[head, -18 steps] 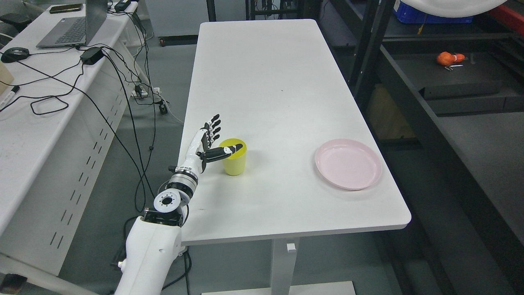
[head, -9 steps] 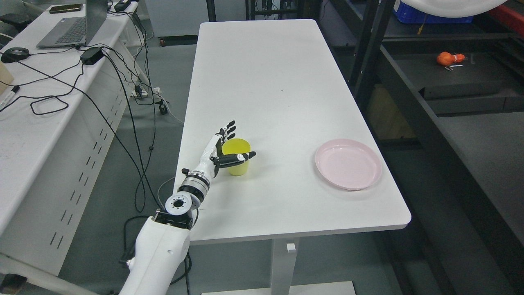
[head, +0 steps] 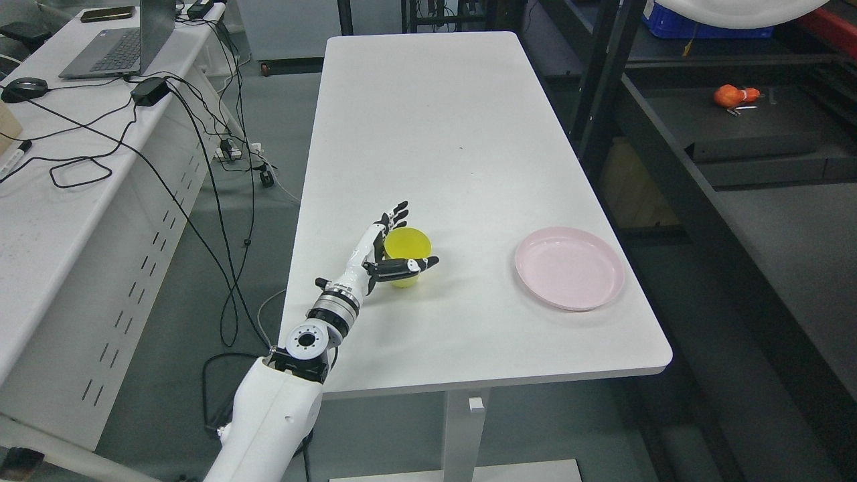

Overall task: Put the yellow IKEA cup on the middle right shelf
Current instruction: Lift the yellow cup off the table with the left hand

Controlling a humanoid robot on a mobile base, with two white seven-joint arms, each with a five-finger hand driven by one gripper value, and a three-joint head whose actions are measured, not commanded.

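The yellow cup (head: 407, 251) stands upright, mouth up, on the white table (head: 428, 134), in the near-left part of the tabletop and close to the left edge. The left arm enters from the lower left of the head view and extends over the table's near-left corner to the cup. The left hand (head: 381, 251) sits against the cup's left side with its fingers (head: 396, 213) extended and spread along the far-left rim, while the thumb (head: 412, 266) stretches across the cup's near side. The digits are apart and bracket the cup; they are not closed around it, and contact with the cup wall cannot be confirmed. The cup's base rests on the tabletop. A pink plate (head: 570, 268) lies flat on the same table, well apart from the cup, toward the near-right corner. A dark shelving unit (head: 669, 167) stands just beside the table's right edge, and an orange object (head: 733, 96) lies on one of its shelves. To the left of the table, a second desk (head: 40, 221) carries a laptop (head: 127, 40), a mouse (head: 25, 87) and loose black cables (head: 187, 134).
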